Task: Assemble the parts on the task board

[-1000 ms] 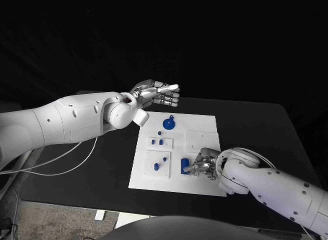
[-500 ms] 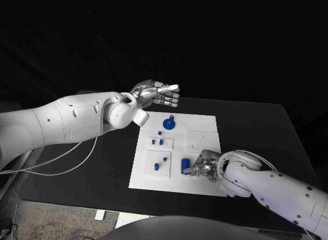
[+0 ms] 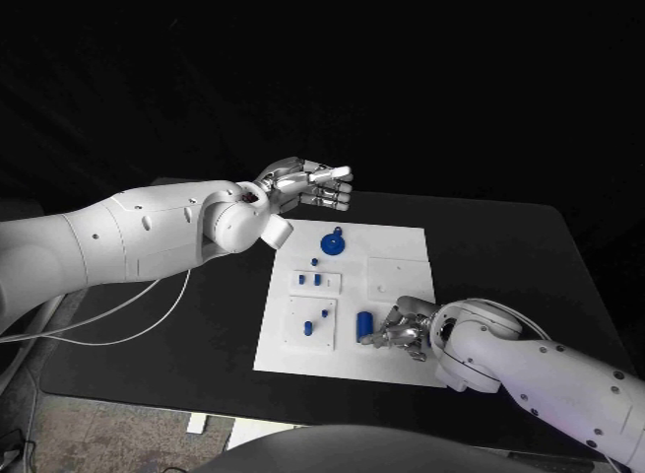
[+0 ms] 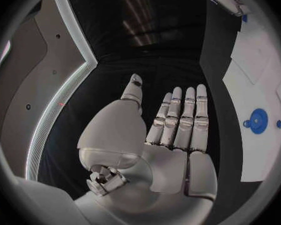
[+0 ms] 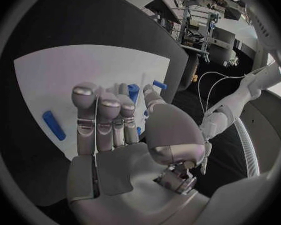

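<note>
The white task board [image 3: 393, 246] lies mid-table. A blue oblong part [image 3: 363, 323] lies flat on its near half, seen too in the right wrist view [image 5: 53, 125]. My right hand [image 3: 399, 329] hovers just right of that part with its fingers curled and nothing in them. A blue round part [image 3: 332, 242] sits at the board's far side. Small blue parts [image 3: 309, 280] stand in the board's left blocks. My left hand [image 3: 311, 184] is raised beyond the board's far left corner, flat and empty [image 4: 175, 135].
More small blue parts [image 3: 314, 328] sit in the near-left block of the board. White cables [image 3: 123, 315] trail over the table's left edge. Bare black tabletop [image 3: 507, 246] stretches right of the board.
My right hand has risen slightly, and the blue oblong part now lies apart from its fingers. The left arm has stayed still.
</note>
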Controlling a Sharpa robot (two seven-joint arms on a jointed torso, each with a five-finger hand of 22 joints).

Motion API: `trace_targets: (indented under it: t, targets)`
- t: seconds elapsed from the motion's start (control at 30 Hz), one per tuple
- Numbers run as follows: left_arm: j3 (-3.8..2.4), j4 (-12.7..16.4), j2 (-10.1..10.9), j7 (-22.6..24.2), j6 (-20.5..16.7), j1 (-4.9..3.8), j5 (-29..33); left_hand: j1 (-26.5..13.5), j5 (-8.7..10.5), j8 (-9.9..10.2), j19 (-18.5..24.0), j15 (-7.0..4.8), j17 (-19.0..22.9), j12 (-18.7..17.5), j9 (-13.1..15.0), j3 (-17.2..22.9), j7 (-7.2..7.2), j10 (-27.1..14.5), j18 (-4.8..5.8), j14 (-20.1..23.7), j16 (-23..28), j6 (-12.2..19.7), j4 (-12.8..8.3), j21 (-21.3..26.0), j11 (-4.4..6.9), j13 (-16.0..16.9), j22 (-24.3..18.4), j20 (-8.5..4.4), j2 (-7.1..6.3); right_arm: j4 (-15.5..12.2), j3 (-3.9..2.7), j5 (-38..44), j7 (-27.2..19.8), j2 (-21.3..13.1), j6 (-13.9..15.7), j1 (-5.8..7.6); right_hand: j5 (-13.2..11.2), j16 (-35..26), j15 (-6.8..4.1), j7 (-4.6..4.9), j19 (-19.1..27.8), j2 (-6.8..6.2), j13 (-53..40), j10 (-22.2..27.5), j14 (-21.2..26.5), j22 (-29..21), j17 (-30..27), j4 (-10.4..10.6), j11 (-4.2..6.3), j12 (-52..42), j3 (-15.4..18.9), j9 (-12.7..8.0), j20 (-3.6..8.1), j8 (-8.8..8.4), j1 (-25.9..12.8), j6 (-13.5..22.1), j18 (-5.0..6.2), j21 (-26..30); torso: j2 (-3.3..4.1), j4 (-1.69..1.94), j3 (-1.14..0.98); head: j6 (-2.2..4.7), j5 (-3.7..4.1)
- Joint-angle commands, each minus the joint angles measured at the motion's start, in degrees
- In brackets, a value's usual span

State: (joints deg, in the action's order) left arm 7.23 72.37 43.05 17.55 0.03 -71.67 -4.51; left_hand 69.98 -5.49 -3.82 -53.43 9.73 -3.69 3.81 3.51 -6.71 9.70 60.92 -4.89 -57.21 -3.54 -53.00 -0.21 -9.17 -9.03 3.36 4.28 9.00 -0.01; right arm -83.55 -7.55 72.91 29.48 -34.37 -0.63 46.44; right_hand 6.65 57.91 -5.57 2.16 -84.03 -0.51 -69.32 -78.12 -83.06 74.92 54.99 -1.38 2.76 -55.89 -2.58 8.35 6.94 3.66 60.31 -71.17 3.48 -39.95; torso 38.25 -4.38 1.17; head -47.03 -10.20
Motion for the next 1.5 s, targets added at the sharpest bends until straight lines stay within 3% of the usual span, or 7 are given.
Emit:
trace_targets:
  t: [0.03,0.43,0.63,0.8,1.0,1.23,1.5]
  targets:
    - [-0.03,0.1,0.0,0.2,0.8,-0.03,-0.1,0.1,-0.17,-0.2,0.1,0.08,0.1,-0.3,0.0,-0.4,-0.10,-0.2,-0.22,0.4,0.1,-0.2,0.0,0.3,-0.05,0.0,0.0,0.21,0.61,-0.1,0.02,-0.2,-0.7,-0.1,-1.1,-0.13,-0.5,0.3,-0.18,-0.16,-1.4,0.17,0.1,-0.1,0.2,4.8,0.0,-1.3,-0.08,-0.3,-1.3,0.0,0.05,-0.02,0.9,-0.1,-0.74,-0.3,0.02,-0.01,0.00,0.00,0.01]
    - [-0.01,0.2,0.1,0.2,0.9,-0.03,-0.1,0.1,-0.14,-0.2,0.1,0.08,0.1,-0.3,0.0,-0.6,-0.10,-0.2,-0.23,0.4,0.1,-0.2,-0.1,0.3,-0.06,0.0,0.0,0.20,0.78,-0.6,-0.31,-0.3,-1.0,-2.1,1.5,-0.20,0.7,0.1,-0.21,-0.09,-1.4,1.03,-0.5,0.0,0.1,4.7,-0.2,-4.1,-0.09,-1.0,-4.0,-0.3,0.10,-0.01,0.4,0.5,-0.72,-0.2,-0.01,-0.04,0.00,0.09,0.09]
    - [0.00,0.3,0.3,0.4,0.9,-0.03,-0.1,0.2,-0.13,-0.3,0.0,0.02,0.1,-0.3,0.0,-0.6,-0.17,-0.1,-0.24,0.3,0.0,-0.7,-0.2,0.3,0.00,0.0,0.0,0.17,0.77,-2.6,-2.64,-2.0,-1.4,-5.2,2.8,-0.18,0.4,0.2,0.14,0.79,-1.4,0.57,-1.0,-0.2,0.1,4.8,-0.3,-4.3,-0.64,-1.7,-4.3,-0.6,-0.19,-0.03,0.4,3.2,-0.58,-0.4,-0.03,-0.11,0.00,0.24,0.28]
    - [0.01,0.4,0.5,0.5,0.8,-0.03,-0.1,0.2,-0.13,-0.3,0.0,0.01,0.1,-0.3,0.0,-0.6,-0.18,0.0,-0.22,0.2,0.0,-0.9,-0.2,0.2,0.03,0.0,0.0,0.16,0.81,-4.1,-5.43,-2.5,-0.8,-8.3,2.9,-0.14,0.2,0.2,0.31,0.93,-1.3,0.20,-1.1,-0.2,0.1,4.8,-0.4,-4.7,-0.82,-1.9,-4.5,-0.5,-0.39,-0.03,1.1,3.5,-0.55,-0.3,-0.01,-0.22,-0.07,0.24,0.55]
    - [0.02,0.6,0.6,0.8,0.8,-0.03,-0.3,0.4,-0.21,-0.4,-0.2,-0.21,0.0,-0.2,0.1,-0.8,-0.55,1.1,-0.14,-0.5,0.0,-2.5,-0.5,0.2,0.35,0.0,0.0,-0.03,1.28,-3.9,-8.07,-0.4,1.6,-10.4,-0.7,-0.11,3.4,0.5,0.29,0.94,-1.5,0.52,-1.2,-0.2,0.1,5.1,-0.3,-6.8,-0.80,-1.9,-5.7,-0.5,-0.39,-0.03,3.6,3.7,-0.52,-1.8,0.04,-0.14,-0.12,0.43,1.29]
    - [0.19,0.6,0.6,1.0,0.8,-0.02,-0.4,0.5,-0.18,-0.3,-0.2,-0.25,0.0,-0.2,0.1,-0.9,-0.57,1.2,-0.07,-0.6,0.0,-2.6,-0.6,0.1,0.38,0.0,0.0,-0.08,1.42,-2.0,-8.74,6.4,4.7,-10.2,-4.8,-0.19,0.2,0.8,0.50,1.05,-1.1,0.23,-1.1,-0.1,0.1,5.1,-0.4,-8.4,-0.93,-1.9,-7.6,-0.4,-0.61,-0.03,2.3,3.9,-0.45,-2.5,0.05,0.03,-0.06,0.47,2.33]
    - [0.47,0.6,0.6,1.0,0.8,0.00,-0.3,0.5,-0.18,-0.3,-0.2,-0.25,0.0,-0.2,0.1,-0.9,-0.57,1.2,-0.07,-0.6,0.0,-2.6,-0.6,0.1,0.38,0.0,0.0,-0.08,1.42,-0.7,-8.85,11.3,7.2,-9.9,-7.3,-1.20,-3.3,1.0,0.48,0.93,-1.0,-4.22,-0.9,-0.1,0.2,5.1,-0.4,-3.1,-0.89,-1.8,-13.3,0.2,-0.61,-0.04,2.9,3.4,-0.50,-2.8,0.03,0.01,-0.02,0.29,2.80]
